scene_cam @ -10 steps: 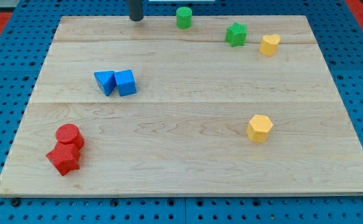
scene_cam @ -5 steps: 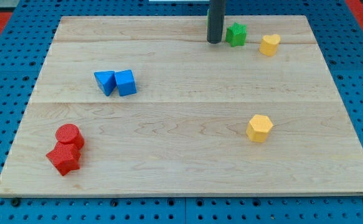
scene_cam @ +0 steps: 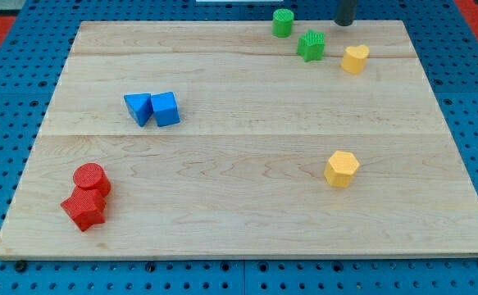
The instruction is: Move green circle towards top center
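The green circle [scene_cam: 282,23] stands at the top edge of the wooden board [scene_cam: 239,205], a little right of centre. My tip [scene_cam: 344,23] is at the top edge further right, apart from the circle, above and right of a green star-shaped block [scene_cam: 310,45]. A yellow heart-shaped block [scene_cam: 354,59] lies just below my tip.
A blue triangle [scene_cam: 138,108] and a blue cube [scene_cam: 166,108] touch each other at left of centre. A red circle [scene_cam: 91,179] and a red star-like block [scene_cam: 84,208] sit at bottom left. A yellow hexagon [scene_cam: 341,169] lies at lower right.
The green circle has shifted right along the top edge, from about centre to right of centre. My tip swept from the top left across to the top right.
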`<state>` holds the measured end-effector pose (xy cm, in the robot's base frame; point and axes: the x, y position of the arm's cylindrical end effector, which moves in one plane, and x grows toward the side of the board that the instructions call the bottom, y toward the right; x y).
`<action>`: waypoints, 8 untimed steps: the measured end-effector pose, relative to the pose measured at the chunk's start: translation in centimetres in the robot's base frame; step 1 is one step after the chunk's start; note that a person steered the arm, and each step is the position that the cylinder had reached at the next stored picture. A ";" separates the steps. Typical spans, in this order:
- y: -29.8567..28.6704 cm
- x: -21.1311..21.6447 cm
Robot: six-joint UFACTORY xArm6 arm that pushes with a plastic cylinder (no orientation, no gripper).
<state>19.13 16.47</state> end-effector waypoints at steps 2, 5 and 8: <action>-18.5 5.7; -34.0 0.0; -16.2 12.0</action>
